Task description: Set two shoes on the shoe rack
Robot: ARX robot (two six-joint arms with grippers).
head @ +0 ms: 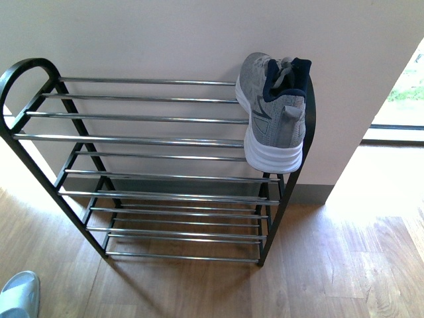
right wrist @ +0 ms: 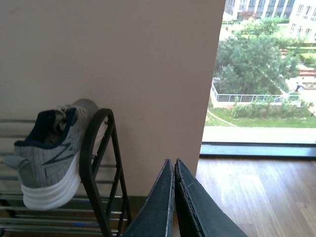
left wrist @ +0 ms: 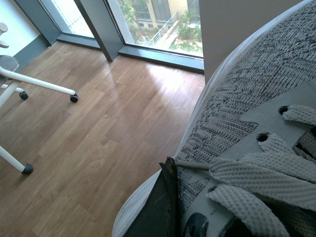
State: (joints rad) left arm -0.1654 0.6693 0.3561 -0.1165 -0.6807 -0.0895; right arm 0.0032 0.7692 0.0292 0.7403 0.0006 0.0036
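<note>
Left pincer (left wrist: 177, 197): grasping a second sneaker (left wrist: 256, 113), one dark finger (left wrist: 160, 207) pressed to its knit flank. Woven flat laces, punched eyelets and a white sole rim close up, with floor below.

Off the rack's (head: 152, 139) left front corner, held above the plank wood floor (head: 344, 265): the toe of that second sneaker, cut off by the picture edge.

Rack itself: black metal frame, arch-topped side pieces, thin chrome bars in tiers, set against a plain wall.

At the right end of the rack's top tier, just beside the right arch: grey knit sneaker (head: 275, 112), thick white sole, dark lining. Heel to the front, jutting past the front bar, toe to the wall. Thin outline mark on its side, too small to read.

Right of the rack, apart from that sneaker: right pincer (right wrist: 174, 163), dark flat fingers clenched together on nothing.
</note>
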